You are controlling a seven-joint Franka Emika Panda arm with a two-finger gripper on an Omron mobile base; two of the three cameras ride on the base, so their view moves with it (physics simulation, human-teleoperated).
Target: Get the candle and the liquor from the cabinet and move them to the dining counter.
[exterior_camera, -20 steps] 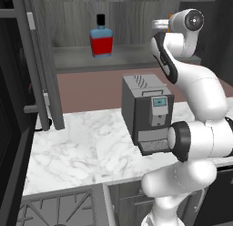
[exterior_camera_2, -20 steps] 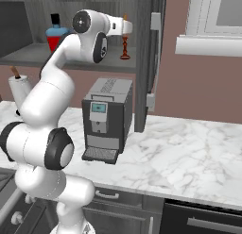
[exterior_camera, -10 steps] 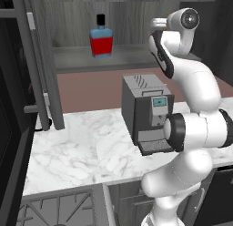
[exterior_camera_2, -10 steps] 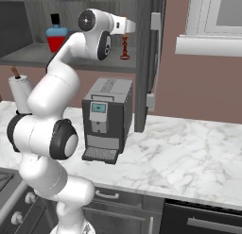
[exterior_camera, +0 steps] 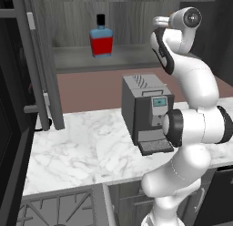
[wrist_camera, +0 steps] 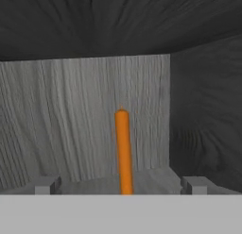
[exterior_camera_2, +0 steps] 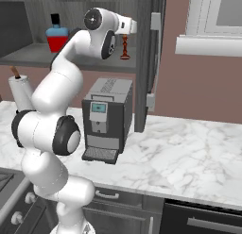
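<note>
The bottle (exterior_camera: pixel 100 39), squarish with a red body, blue band and black cap, stands at the left of the cabinet shelf (exterior_camera: pixel 73 59), well apart from the candle (wrist_camera: pixel 123 150), a thin smooth orange stick on a turned dark red holder at the right. The tool (wrist_camera: pixel 120 185) is wide open, fingers either side of the stick, not touching. Pushing further in could tip something so slender against the grey wood-grain back wall.

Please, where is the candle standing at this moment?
The candle stands upright on the shelf of the open cabinet, near its right end, above the coffee machine. In the hand view it rises straight ahead, between the tips of the open gripper.
</note>
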